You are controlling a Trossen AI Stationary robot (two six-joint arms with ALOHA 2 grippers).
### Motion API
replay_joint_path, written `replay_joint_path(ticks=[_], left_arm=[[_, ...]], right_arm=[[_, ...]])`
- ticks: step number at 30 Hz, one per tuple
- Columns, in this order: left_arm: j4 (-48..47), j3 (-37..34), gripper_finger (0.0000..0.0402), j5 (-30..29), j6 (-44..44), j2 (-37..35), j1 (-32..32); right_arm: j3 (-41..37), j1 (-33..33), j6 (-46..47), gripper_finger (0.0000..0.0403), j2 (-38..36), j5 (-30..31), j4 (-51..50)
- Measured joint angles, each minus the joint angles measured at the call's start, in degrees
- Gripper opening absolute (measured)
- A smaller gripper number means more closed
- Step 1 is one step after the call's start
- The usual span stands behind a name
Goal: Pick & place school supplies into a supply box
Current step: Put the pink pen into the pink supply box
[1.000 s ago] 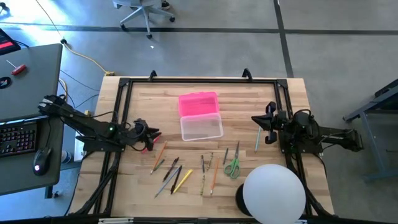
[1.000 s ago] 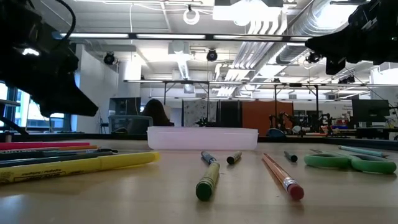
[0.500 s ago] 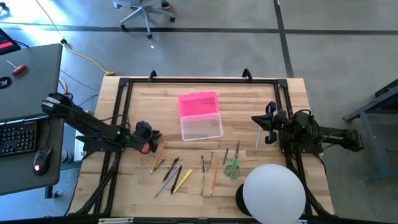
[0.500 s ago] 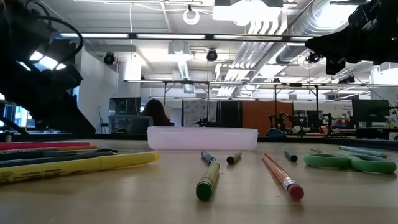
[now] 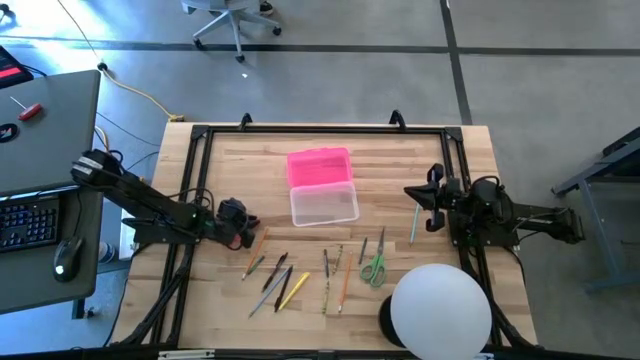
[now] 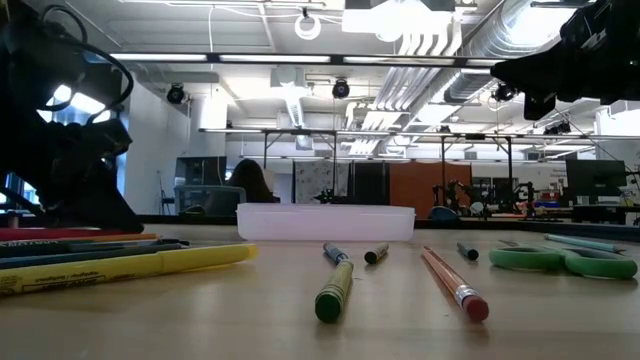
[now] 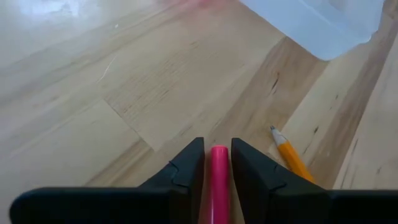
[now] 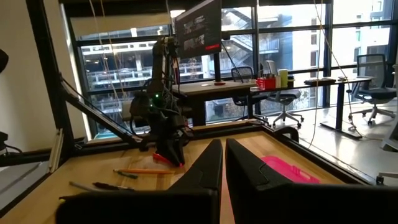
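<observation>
My left gripper (image 5: 243,228) (image 7: 217,144) is low over the table's left part, part open around a pink-red marker (image 7: 218,177). An orange pencil (image 7: 290,157) lies just beyond it. Further pens and pencils (image 5: 285,278) and the green-handled scissors (image 5: 374,266) lie flat on the wood near the front edge. The clear supply box (image 5: 324,205) stands at mid-table, and its pink lid (image 5: 319,166) lies open behind it. My right gripper (image 5: 412,192) (image 8: 223,149) hangs shut above the table's right side, touching nothing. My left gripper has the pink-red marker between its two parted fingers (image 7: 186,171), one on each side of the barrel. The fingers slant down from the table's left and lie along the marker, whose end (image 7: 218,151) shows near the fingertips. In the low view the marker (image 6: 60,234) lies at table level.
A large white dome (image 5: 440,308) fills the near right corner. A black frame (image 5: 320,130) runs along the table's far and side edges. Bare wood lies between the box and the left gripper. A person sits far off in the room behind (image 6: 250,185).
My left gripper has come down toward the table, onto the pink-red marker, and shifted slightly toward the near edge. The pens, box and right arm have stayed where they were.
</observation>
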Motion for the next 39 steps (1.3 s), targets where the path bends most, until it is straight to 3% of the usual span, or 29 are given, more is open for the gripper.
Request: replay_joint_path(ticks=[14, 22, 27, 31, 39], left_arm=[[-0.1, 0.0, 0.0115, -0.2, 4.4, 3.1, 0.0], [-1.7, -0.2, 0.0033, -0.9, 4.0, 3.1, 0.0], [5.9, -1.0, 0.0032, -6.1, 4.6, 3.7, 0.1], [9.3, 1.7, 0.0032, -11.7, 11.5, 3.7, 0.3], [11.1, 8.3, 0.0033, -14.7, 16.0, 3.5, 0.3]], right_arm=[[0.0, 0.0, 0.0, 0.0000, 0.0, 0.0, -1.3], [0.0, 0.0, 0.0, 0.0000, 0.0, 0.0, -1.3], [0.0, 0.0, 0.0, 0.0000, 0.0, 0.0, -1.2], [0.0, 0.0, 0.0, 0.0000, 0.0, 0.0, -1.2], [0.0, 0.0, 0.0, 0.0000, 0.0, 0.0, -1.0]])
